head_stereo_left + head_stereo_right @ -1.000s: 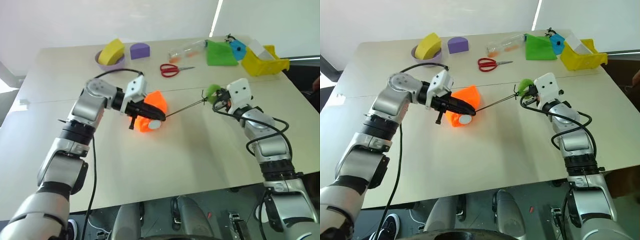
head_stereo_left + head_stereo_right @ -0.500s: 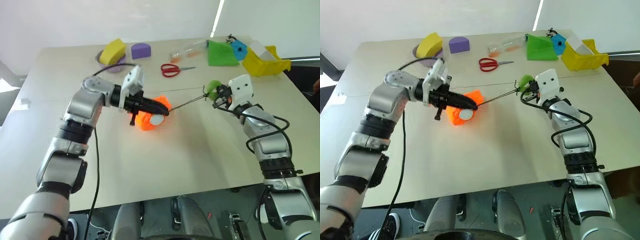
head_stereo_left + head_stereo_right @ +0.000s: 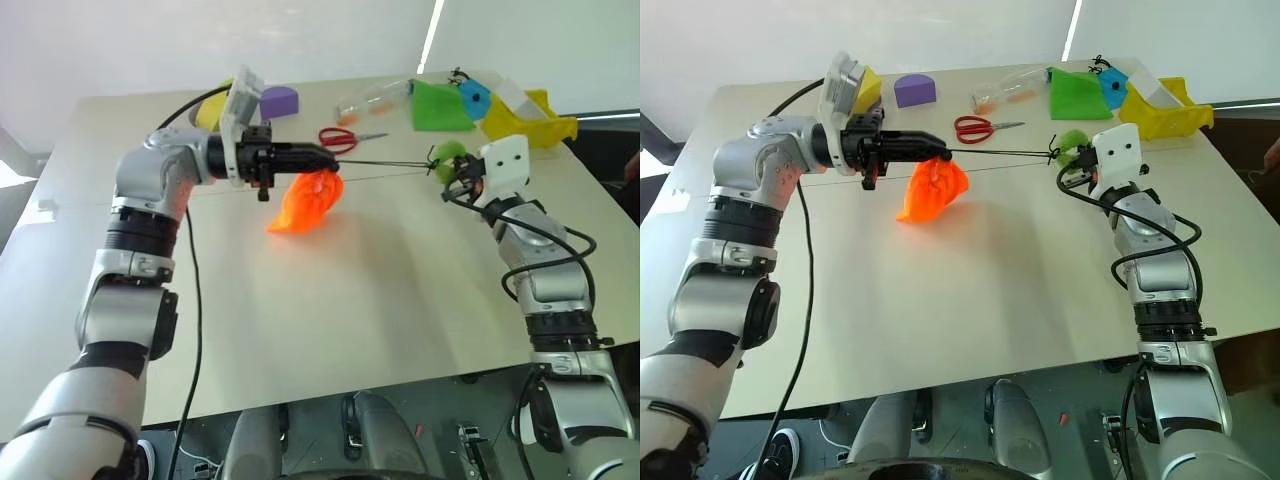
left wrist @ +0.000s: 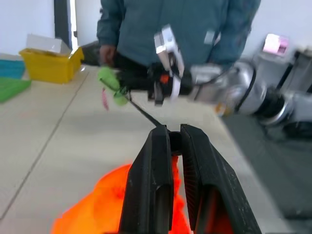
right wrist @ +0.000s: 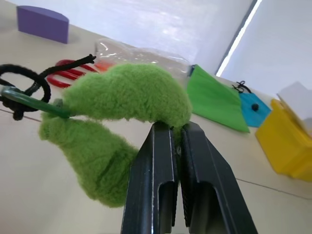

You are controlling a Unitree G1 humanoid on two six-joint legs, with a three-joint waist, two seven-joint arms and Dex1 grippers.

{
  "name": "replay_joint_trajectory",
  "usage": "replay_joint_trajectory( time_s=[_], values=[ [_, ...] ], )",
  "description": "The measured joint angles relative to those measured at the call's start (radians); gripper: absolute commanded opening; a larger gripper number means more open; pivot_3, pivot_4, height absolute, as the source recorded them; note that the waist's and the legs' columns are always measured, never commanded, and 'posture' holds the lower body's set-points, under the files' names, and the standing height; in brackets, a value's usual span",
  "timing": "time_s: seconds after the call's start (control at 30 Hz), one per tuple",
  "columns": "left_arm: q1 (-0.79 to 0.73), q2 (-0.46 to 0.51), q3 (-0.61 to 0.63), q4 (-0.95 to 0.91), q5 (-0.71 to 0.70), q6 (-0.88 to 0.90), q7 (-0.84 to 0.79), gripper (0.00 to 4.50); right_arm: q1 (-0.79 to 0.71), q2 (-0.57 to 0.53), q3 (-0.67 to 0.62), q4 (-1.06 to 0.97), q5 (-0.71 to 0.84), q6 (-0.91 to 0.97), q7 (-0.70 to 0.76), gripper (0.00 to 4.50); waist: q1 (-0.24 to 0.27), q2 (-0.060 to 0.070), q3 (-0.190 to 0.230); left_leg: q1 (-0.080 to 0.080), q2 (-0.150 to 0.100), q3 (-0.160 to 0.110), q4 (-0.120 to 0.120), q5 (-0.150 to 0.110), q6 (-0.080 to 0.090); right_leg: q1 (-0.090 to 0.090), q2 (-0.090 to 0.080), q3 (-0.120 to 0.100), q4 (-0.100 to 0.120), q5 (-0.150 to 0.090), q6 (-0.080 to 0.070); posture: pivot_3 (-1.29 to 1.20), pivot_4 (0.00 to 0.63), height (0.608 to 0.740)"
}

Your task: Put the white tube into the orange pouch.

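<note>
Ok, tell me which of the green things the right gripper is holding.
The fuzzy green toggle on the black cord, pinched in the right gripper. The green folded cloth lies flat, untouched, at the table's far edge.

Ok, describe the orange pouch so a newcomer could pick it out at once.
On the beige table, look in front of the red scissors. The orange pouch hangs crumpled from the left gripper, the only neon-orange fabric, its black cord stretched to the right gripper.

Taut black cord (image 3: 1000,153) spans mid-table, scissors (image 3: 978,127) behind, near table (image 3: 970,300) apparently bare
</note>
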Motion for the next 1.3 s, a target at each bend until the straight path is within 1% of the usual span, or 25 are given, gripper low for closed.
replay_joint_trajectory(
  time_s=[0.13, 0.3, 0.47, 0.57, 0.6, 0.67, 0.7, 0.77, 0.8, 0.83, 0.93, 1.13, 1.2, 1.3],
  values=[
    [0.127, 0.016, -0.097, -0.069, 0.062, -0.106, -0.043, 0.03, 0.007, 0.000, 0.010, 0.025, -0.007, 0.011, 0.000, 0.00, 0.004, 0.000, 0.000, -0.001, 0.001, 0.000, 0.001, 0.000, 0.000, 0.000, 0.001, 0.000, 0.000, 0.000, -0.001, 0.00, 0.150, 0.740],
    [0.167, 0.059, -0.129, -0.154, 0.098, -0.232, -0.051, 0.03, 0.008, 0.000, 0.015, 0.029, -0.007, 0.018, 0.000, 0.00, 0.007, 0.000, 0.000, -0.001, 0.001, 0.000, 0.002, 0.001, 0.000, 0.000, -0.001, 0.001, 0.000, 0.001, -0.001, 0.00, 0.150, 0.740],
    [0.202, 0.071, -0.142, -0.173, 0.110, -0.278, -0.051, 0.03, 0.012, 0.000, 0.037, 0.030, -0.008, 0.023, 0.000, 0.00, 0.005, 0.000, 0.000, -0.001, 0.001, 0.000, 0.001, 0.001, 0.001, 0.000, 0.000, 0.001, 0.000, 0.001, -0.001, 0.00, 0.150, 0.740],
    [0.194, 0.068, -0.142, -0.168, 0.113, -0.246, -0.047, 0.03, 0.015, 0.000, 0.045, 0.039, -0.007, 0.029, 0.000, 0.00, 0.005, 0.000, 0.000, -0.001, 0.001, 0.000, 0.001, 0.001, 0.001, 0.000, 0.000, 0.000, 0.000, 0.001, -0.001, 0.00, 0.150, 0.740],
    [0.192, 0.063, -0.139, -0.166, 0.108, -0.221, -0.040, 0.90, 0.017, 0.000, 0.045, 0.040, -0.007, 0.036, 0.001, 0.00, 0.005, 0.000, 0.000, -0.001, 0.001, 0.000, 0.001, 0.001, 0.001, 0.000, 0.000, 0.000, 0.000, 0.001, -0.001, 0.00, 0.150, 0.740],
    [0.223, 0.065, -0.133, -0.182, 0.091, -0.179, -0.055, 1.74, 0.029, -0.028, -0.004, 0.074, -0.019, 0.072, -0.025, 0.70, 0.010, 0.000, 0.000, -0.001, 0.000, 0.000, 0.001, 0.001, 0.001, 0.000, -0.001, 0.000, 0.000, 0.001, 0.000, 0.00, 0.150, 0.740],
    [0.245, 0.065, -0.126, -0.185, 0.081, -0.163, -0.052, 2.25, 0.041, -0.040, -0.028, 0.081, -0.018, 0.086, -0.027, 0.99, 0.011, 0.000, 0.000, -0.001, 0.000, 0.000, 0.001, 0.001, 0.001, 0.000, -0.002, 0.000, 0.000, 0.001, 0.000, 0.00, 0.150, 0.740],
    [0.275, 0.046, -0.118, -0.190, 0.066, -0.117, -0.034, 3.31, 0.058, -0.041, -0.059, 0.081, -0.013, 0.115, -0.012, 2.03, 0.007, 0.000, 0.000, -0.002, 0.000, 0.000, 0.001, 0.001, 0.001, 0.000, -0.002, 0.000, -0.001, 0.001, 0.001, 0.00, 0.150, 0.740],
    [0.276, 0.037, -0.117, -0.199, 0.056, -0.099, -0.027, 3.70, 0.058, -0.035, -0.059, 0.080, -0.013, 0.121, -0.006, 2.44, 0.006, 0.000, 0.000, -0.002, 0.000, 0.000, 0.002, 0.001, 0.001, 0.000, -0.001, 0.000, -0.001, 0.001, 0.001, 0.00, 0.150, 0.740],
    [0.275, 0.023, -0.107, -0.227, 0.030, -0.068, -0.019, 4.23, 0.059, -0.024, -0.058, 0.076, -0.014, 0.128, -0.001, 3.02, 0.002, 0.000, 0.000, -0.001, 0.001, 0.000, 0.002, 0.001, 0.001, 0.000, -0.001, 0.001, 0.000, 0.002, 0.001, 0.00, 0.150, 0.740],
    [0.273, 0.008, -0.058, -0.292, -0.041, 0.012, 0.012, 4.24, 0.059, -0.015, -0.057, 0.067, -0.017, 0.141, 0.014, 4.47, 0.000, 0.000, 0.000, 0.000, 0.001, 0.000, 0.002, 0.002, 0.002, 0.000, 0.001, 0.001, 0.000, 0.002, 0.001, 0.00, 0.150, 0.740],
    [0.269, 0.001, 0.105, -0.320, -0.164, 0.150, 0.152, 4.24, 0.070, -0.018, -0.057, 0.011, -0.006, 0.141, 0.106, 4.47, 0.003, 0.000, 0.000, 0.000, 0.001, -0.001, 0.002, 0.002, 0.002, 0.000, 0.001, 0.001, 0.001, 0.003, 0.000, 0.00, 0.150, 0.740],
    [0.270, 0.009, 0.125, -0.322, -0.168, 0.149, 0.186, 4.24, 0.089, -0.019, -0.061, -0.031, 0.011, 0.141, 0.154, 4.47, 0.004, 0.000, 0.000, -0.001, 0.001, -0.001, 0.002, 0.002, 0.002, 0.000, 0.001, 0.001, 0.000, 0.003, 0.000, 0.00, 0.150, 0.740],
    [0.313, 0.025, 0.197, -0.331, -0.158, 0.106, 0.283, 4.24, 0.166, -0.027, -0.056, -0.168, 0.074, 0.136, 0.288, 4.47, 0.004, 0.001, 0.000, 0.000, 0.001, -0.001, 0.000, 0.002, 0.002, 0.000, 0.000, 0.001, 0.000, 0.002, 0.000, 0.00, 0.150, 0.740]
  ],
)
